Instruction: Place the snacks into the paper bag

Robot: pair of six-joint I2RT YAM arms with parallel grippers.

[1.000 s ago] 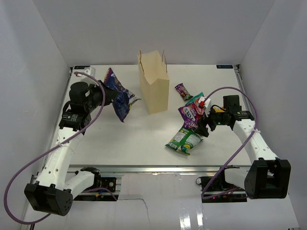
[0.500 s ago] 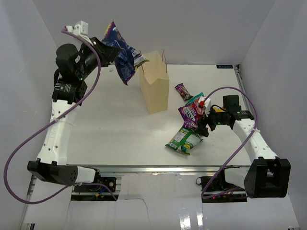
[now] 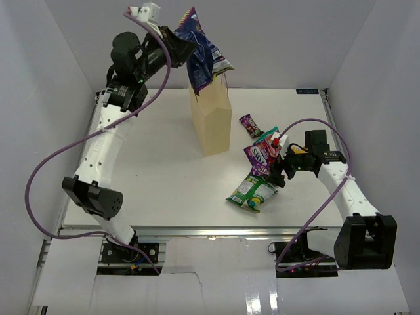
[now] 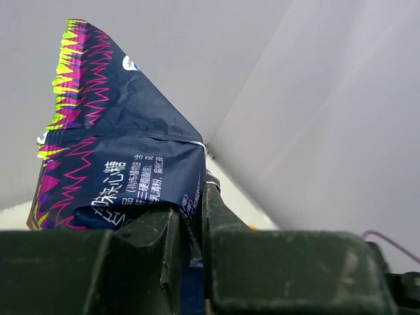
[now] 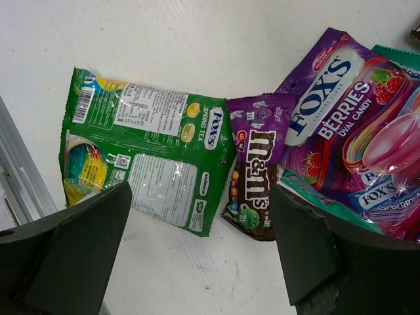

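My left gripper (image 3: 182, 47) is raised high and shut on a corner of the large dark-blue snack bag (image 3: 206, 58), which hangs just over the open top of the tan paper bag (image 3: 212, 125). In the left wrist view the jaws (image 4: 193, 216) pinch the blue bag (image 4: 118, 151). My right gripper (image 3: 275, 173) hovers open over the snack pile. Its wrist view shows the open gripper (image 5: 200, 197) above the green-white bag (image 5: 151, 151), a small purple-brown candy packet (image 5: 256, 177) and a purple berries bag (image 5: 341, 111).
On the table right of the paper bag lie the green-white bag (image 3: 252, 192), the purple bag (image 3: 260, 157), a pink-teal bag (image 3: 268, 138) and a small purple candy bar (image 3: 249, 125). White walls close in the back and sides.
My left arm has lifted the dark-blue bag from the left of the paper bag up and rightward, over the bag's top. The right arm has not moved.
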